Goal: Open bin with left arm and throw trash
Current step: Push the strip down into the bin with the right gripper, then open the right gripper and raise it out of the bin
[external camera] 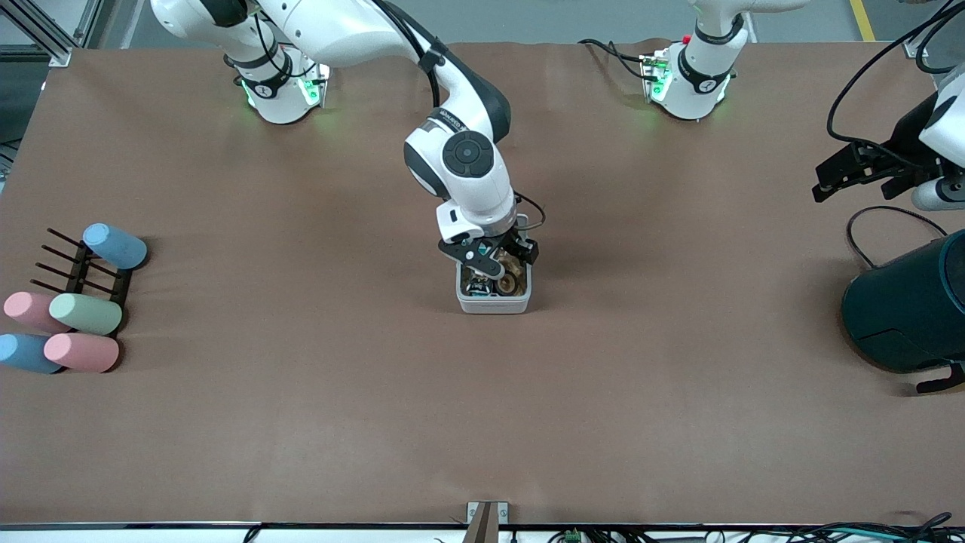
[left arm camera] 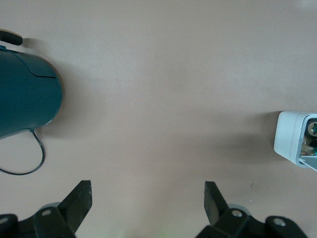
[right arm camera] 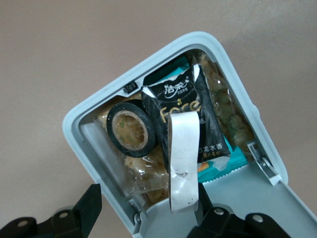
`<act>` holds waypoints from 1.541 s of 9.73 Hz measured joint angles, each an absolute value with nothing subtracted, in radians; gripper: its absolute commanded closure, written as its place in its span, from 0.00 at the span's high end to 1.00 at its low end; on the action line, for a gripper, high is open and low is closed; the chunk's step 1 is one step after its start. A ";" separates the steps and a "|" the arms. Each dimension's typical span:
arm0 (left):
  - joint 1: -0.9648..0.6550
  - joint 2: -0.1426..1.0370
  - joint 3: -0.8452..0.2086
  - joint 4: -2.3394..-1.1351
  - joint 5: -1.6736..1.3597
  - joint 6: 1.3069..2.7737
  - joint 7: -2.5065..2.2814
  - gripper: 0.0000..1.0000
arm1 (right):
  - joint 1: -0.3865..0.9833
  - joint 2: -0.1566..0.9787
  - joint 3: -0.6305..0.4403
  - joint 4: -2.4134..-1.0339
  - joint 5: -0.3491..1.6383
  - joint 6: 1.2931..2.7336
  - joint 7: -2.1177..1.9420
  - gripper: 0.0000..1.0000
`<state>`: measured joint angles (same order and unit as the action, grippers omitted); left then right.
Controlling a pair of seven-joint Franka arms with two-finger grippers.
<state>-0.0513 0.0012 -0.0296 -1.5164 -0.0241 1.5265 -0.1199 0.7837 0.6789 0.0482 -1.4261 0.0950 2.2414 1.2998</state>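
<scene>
The small white-grey bin (external camera: 494,303) stands mid-table with its lid (right arm camera: 257,198) swung open. Inside lie a black printed packet (right arm camera: 183,106), a black tape ring with a tan core (right arm camera: 130,130) and other wrappers. A short white strip (right arm camera: 183,158) lies over the packet, its end against one finger of my right gripper. My right gripper (external camera: 494,264) hangs just over the open bin, its jaws wide apart (right arm camera: 148,198) with nothing held between them. My left gripper (external camera: 837,177) is open and empty (left arm camera: 148,191) above the table at the left arm's end; the bin shows in its view (left arm camera: 287,134).
A large dark teal cylinder (external camera: 905,309) with a cable lies at the left arm's end, also in the left wrist view (left arm camera: 25,94). Several pastel cylinders (external camera: 75,317) and a black rack (external camera: 83,268) sit at the right arm's end.
</scene>
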 measured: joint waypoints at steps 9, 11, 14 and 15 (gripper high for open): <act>-0.051 0.001 -0.030 -1.516 -0.024 1.526 -0.120 1.00 | 0.773 0.685 0.030 -1.383 0.086 2.080 1.296 0.91; -0.051 0.001 -0.029 -1.516 -0.024 1.526 -0.120 1.00 | 0.749 0.684 0.029 -1.366 0.087 2.062 1.300 0.92; -0.049 0.001 -0.028 -1.516 -0.024 1.526 -0.121 1.00 | 0.659 0.641 0.025 -1.329 0.087 2.012 1.300 0.92; -0.049 0.001 -0.028 -1.516 -0.024 1.526 -0.121 1.00 | 0.618 0.602 0.024 -1.325 0.086 1.983 1.300 0.92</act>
<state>-0.0488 0.0012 -0.0276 -1.5160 -0.0241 1.5265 -0.1207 0.6179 0.6018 0.0242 -1.3247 0.0865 1.9826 1.2998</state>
